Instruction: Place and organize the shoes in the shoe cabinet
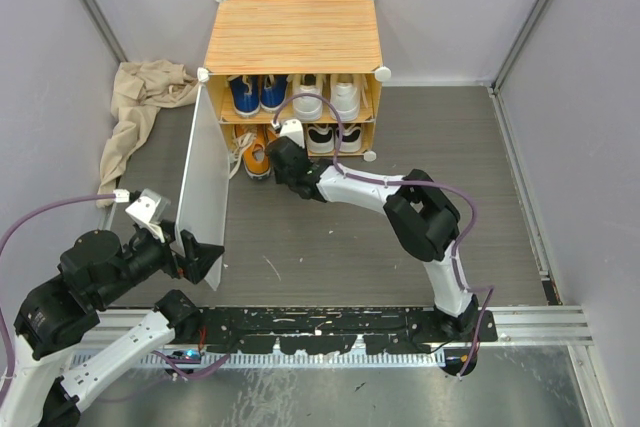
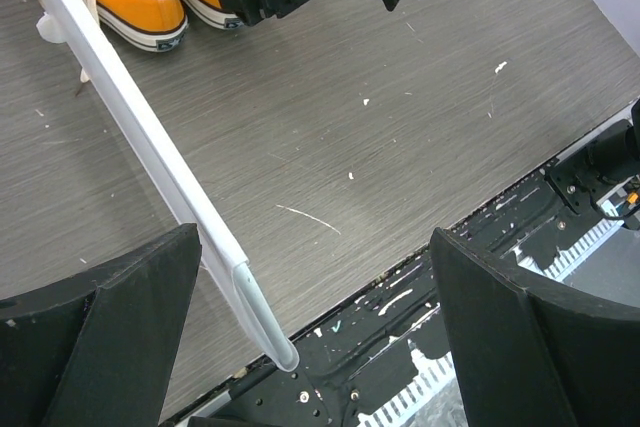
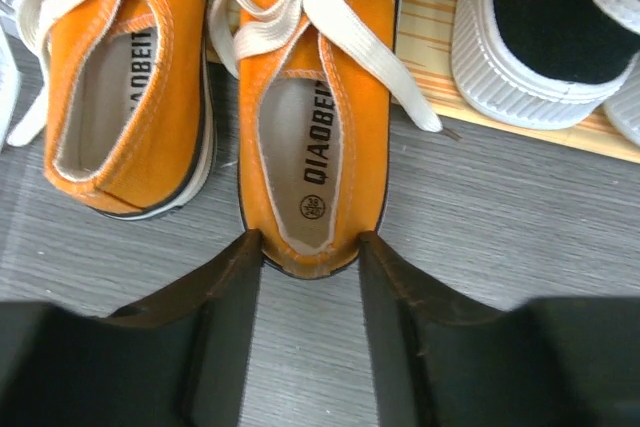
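The shoe cabinet [image 1: 293, 34] stands at the back with its pale door [image 1: 203, 182] swung open toward me. Blue shoes [image 1: 256, 93] and white shoes [image 1: 327, 97] sit on the upper shelf, black-and-white ones [image 1: 333, 137] on the lower. The orange pair [image 1: 256, 159] lies on the floor at the lower left opening. My right gripper [image 3: 308, 247] is closing on the heel of the right orange shoe [image 3: 315, 97]; its mate [image 3: 125, 77] lies just left. My left gripper [image 2: 315, 287] is open, with the door's free edge [image 2: 150, 137] beside its left finger.
A beige cloth [image 1: 140, 107] is heaped on the floor left of the cabinet. A black-and-white shoe [image 3: 545, 37] rests on the striped shelf [image 3: 440, 47] to the right of the orange pair. Grey walls close in both sides.
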You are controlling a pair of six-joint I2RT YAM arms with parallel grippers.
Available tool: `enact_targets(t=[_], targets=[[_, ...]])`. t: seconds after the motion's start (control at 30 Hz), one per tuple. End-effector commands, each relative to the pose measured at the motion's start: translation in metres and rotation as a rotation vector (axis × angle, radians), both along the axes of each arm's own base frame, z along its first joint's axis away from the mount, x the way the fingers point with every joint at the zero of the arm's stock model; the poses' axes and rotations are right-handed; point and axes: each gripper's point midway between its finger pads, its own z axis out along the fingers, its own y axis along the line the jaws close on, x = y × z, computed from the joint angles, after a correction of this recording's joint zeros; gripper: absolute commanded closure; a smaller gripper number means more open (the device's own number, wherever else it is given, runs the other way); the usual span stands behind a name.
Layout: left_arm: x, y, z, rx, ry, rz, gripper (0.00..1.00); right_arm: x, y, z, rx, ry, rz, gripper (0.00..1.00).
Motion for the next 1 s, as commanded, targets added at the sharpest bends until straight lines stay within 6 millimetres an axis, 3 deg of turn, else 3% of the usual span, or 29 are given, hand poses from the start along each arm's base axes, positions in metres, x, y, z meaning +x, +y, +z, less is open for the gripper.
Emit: enact_targets(t=[0.0,0.07,0.13,0.3,0.43,0.67,0.97], targets=[[0.002,-0.001,0.011,-0.035,-0.025,0.01,0.02,0.024,0.01,0.033,0.071,-0.115,-0.014,0.66],[0.003,-0.001,0.011,-0.035,-0.024,0.013,0.02,0.027,0.008,0.037,0.08,-0.144,-0.028,0.87],[0.003,-0.002,0.01,-0.033,-0.022,0.011,0.02,0.031,0.005,0.047,0.094,-0.186,-0.044,0.98],[0.004,-0.002,0.01,-0.029,-0.016,0.013,0.02,0.041,0.003,0.083,0.147,-0.292,-0.077,0.99],[0.006,-0.003,0.009,-0.022,-0.012,0.015,0.02,0.062,0.005,0.097,0.16,-0.339,-0.086,0.99],[0.009,-0.004,0.005,-0.007,-0.004,0.019,0.02,0.101,0.003,0.088,0.181,-0.351,-0.1,0.99],[0.014,-0.009,-0.001,0.026,0.016,0.01,0.02,0.128,0.008,0.078,0.212,-0.363,-0.073,0.99]])
